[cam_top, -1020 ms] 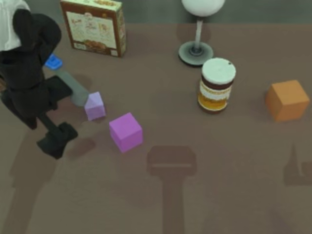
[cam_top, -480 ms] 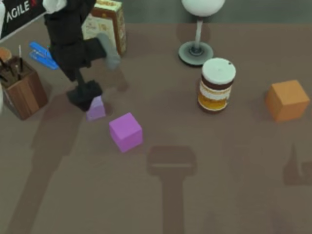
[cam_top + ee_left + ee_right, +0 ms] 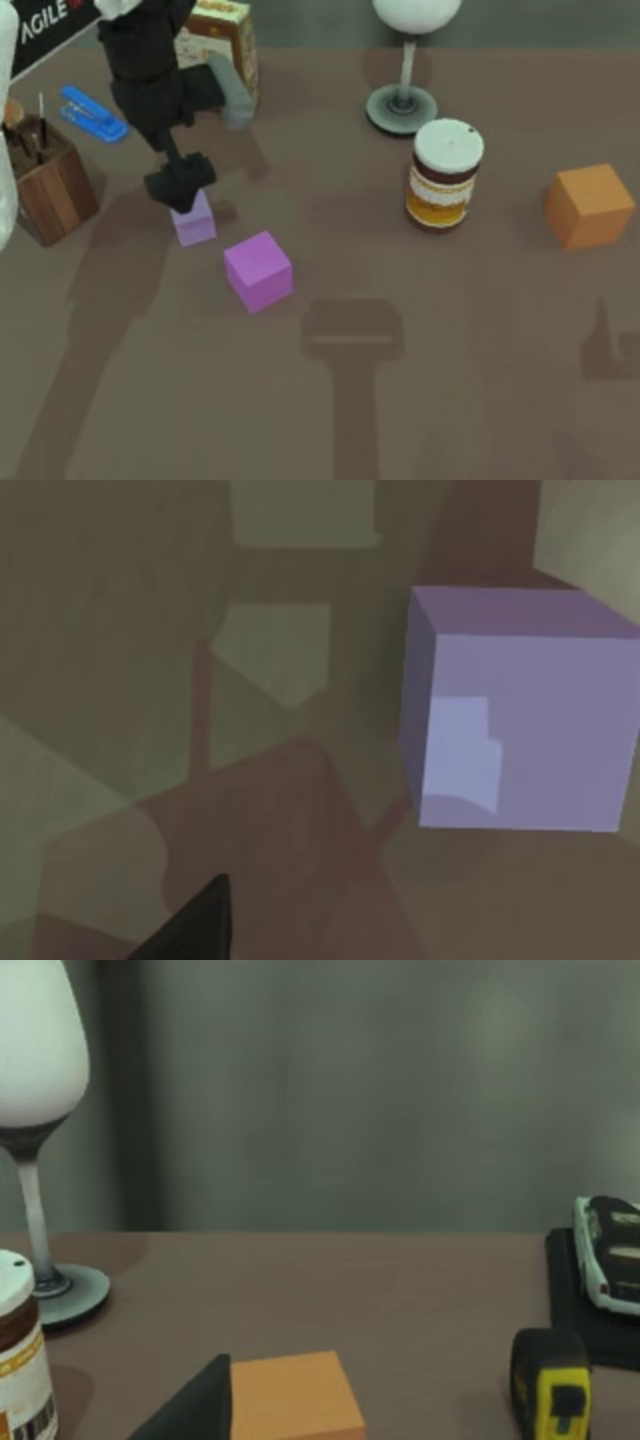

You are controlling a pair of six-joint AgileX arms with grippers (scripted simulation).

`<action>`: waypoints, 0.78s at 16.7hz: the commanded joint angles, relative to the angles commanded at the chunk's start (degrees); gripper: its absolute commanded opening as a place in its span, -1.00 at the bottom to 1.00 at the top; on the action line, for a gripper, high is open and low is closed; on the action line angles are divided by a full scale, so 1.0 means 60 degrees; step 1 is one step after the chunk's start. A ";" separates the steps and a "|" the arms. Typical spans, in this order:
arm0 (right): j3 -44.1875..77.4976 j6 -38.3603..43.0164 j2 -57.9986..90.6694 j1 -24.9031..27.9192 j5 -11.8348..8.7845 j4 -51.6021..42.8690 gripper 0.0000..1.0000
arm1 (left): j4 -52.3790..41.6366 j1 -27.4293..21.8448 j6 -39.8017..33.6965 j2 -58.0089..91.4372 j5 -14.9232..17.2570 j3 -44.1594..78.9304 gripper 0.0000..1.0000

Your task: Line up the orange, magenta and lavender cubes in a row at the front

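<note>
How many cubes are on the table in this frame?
3. The small pale lilac cube sits at the left under the left hand; the matte magenta cube lies beside it; the large orange cube is far right.

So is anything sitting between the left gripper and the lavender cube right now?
Nothing visible does. The left gripper hangs right at the lavender cube, covering its far edge in the top view, and the left wrist view shows only bare table beside the cube. The magenta cube sits apart, nearer the front.
</note>
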 joint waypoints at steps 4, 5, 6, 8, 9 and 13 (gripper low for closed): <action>0.0000 0.0000 0.0000 0.0000 0.0000 0.0000 1.00 | 0.0703 -0.0040 0.0028 0.0192 0.0008 -0.0565 1.00; 0.0000 0.0000 0.0000 0.0000 0.0000 0.0000 1.00 | 0.1096 -0.0040 0.0027 0.0297 0.0009 -0.0828 1.00; 0.0000 0.0000 0.0000 0.0000 0.0000 0.0000 1.00 | 0.1530 -0.0039 0.0024 0.0410 0.0010 -0.1106 1.00; 0.0000 0.0000 0.0000 0.0000 0.0000 0.0000 1.00 | 0.2327 -0.0042 0.0024 0.0628 0.0013 -0.1642 1.00; 0.0000 0.0000 0.0000 0.0000 0.0000 0.0000 1.00 | 0.2597 -0.0043 0.0026 0.0718 0.0014 -0.1848 1.00; 0.0000 0.0000 0.0000 0.0000 0.0000 0.0000 1.00 | 0.2832 -0.0044 0.0030 0.0814 0.0015 -0.2045 1.00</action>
